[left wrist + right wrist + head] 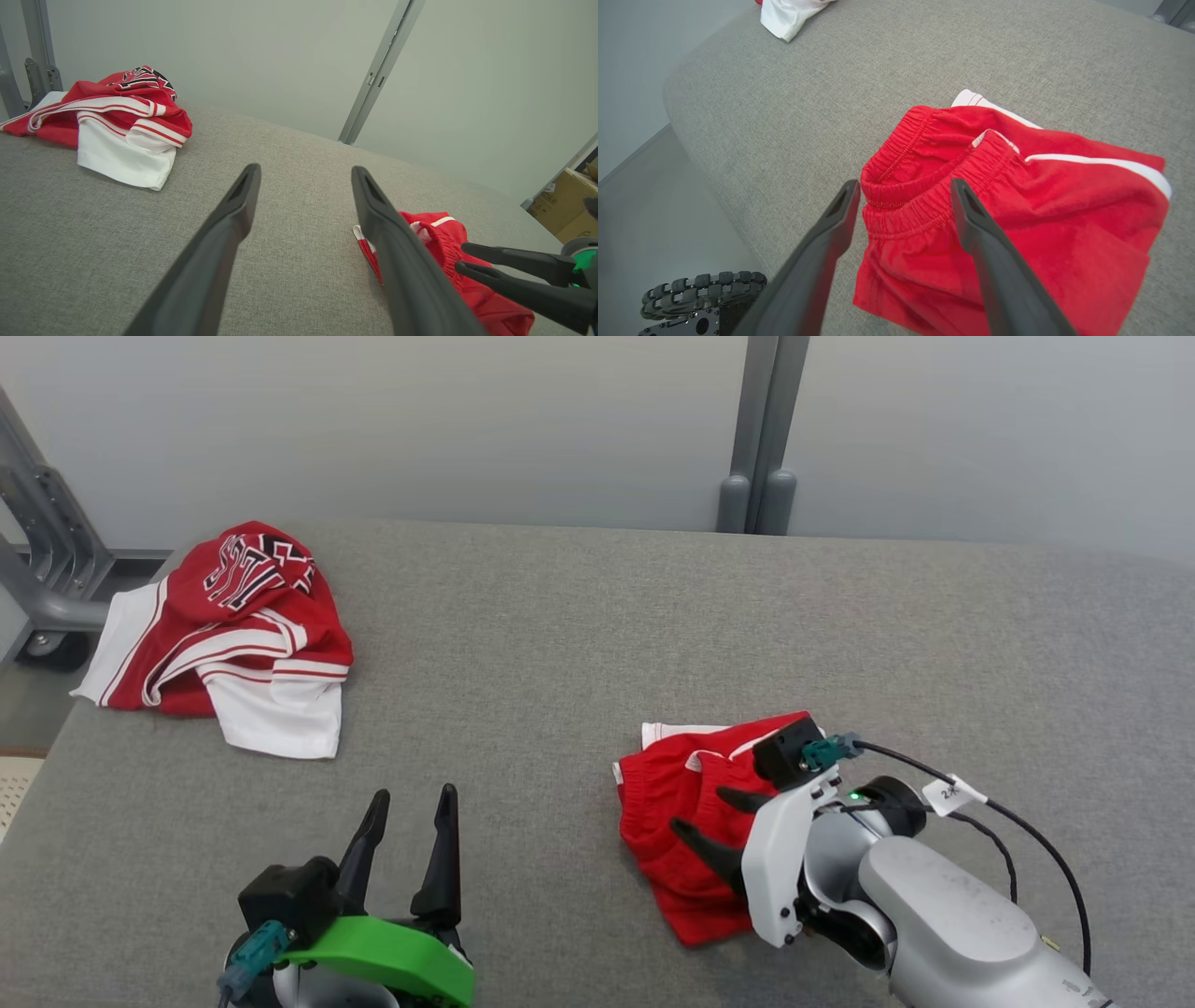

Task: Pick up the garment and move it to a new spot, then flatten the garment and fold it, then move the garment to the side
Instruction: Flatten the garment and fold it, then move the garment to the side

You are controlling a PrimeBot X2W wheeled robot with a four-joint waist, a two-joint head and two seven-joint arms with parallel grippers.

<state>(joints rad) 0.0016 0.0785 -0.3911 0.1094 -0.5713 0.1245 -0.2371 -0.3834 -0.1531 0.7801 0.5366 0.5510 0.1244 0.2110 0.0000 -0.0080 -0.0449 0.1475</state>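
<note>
right gripper [700, 810] stood jaws apart over red shorts [661, 793] at 4 o'clock | left gripper [414, 795] hung spread, empty, at 7 o'clock | red-white heap [247, 635] lay at 10 o'clock

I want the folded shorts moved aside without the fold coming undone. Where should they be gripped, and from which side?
Take the gathered waistband of the shorts, where two layers stack into a thick ridge. Come down from above over its outer edge, on the robot's left side. The right hand hangs open astride that edge. Pinching both layers would likely keep the fold together.
</note>
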